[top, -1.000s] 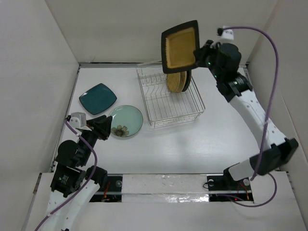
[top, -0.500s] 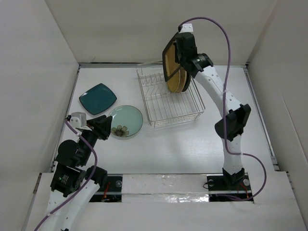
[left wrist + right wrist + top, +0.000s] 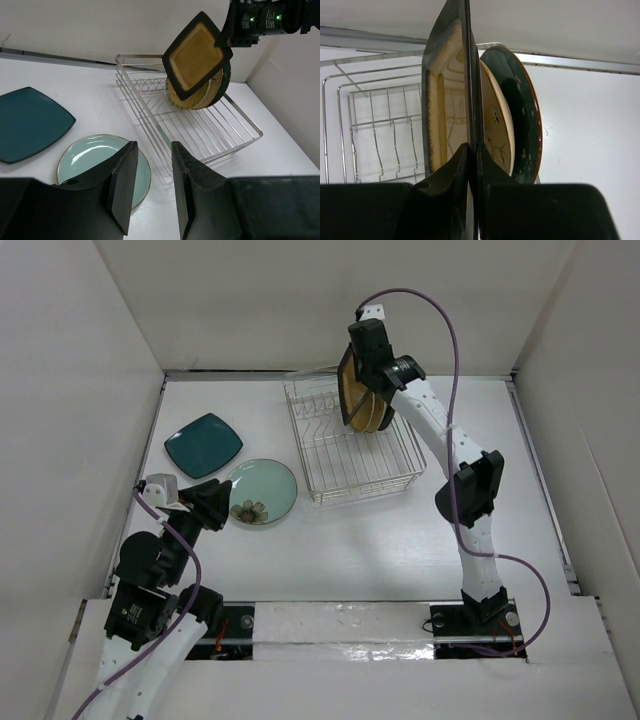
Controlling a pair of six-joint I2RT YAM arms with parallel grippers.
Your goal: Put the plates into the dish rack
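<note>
Your white tabletop carries the silver wire dish rack, where a tan round bird-motif plate and a dark teal round plate stand upright at its far end. Just above them, on edge, hangs the black-rimmed yellow square plate, clamped at its rim by the right pincer. Judge it stiff, glazed, weighty and chippable: hold the rim firmly and lower it gently. The teal square plate and pale green glassy round plate lie flat near the left pincer, which gapes empty.
</note>
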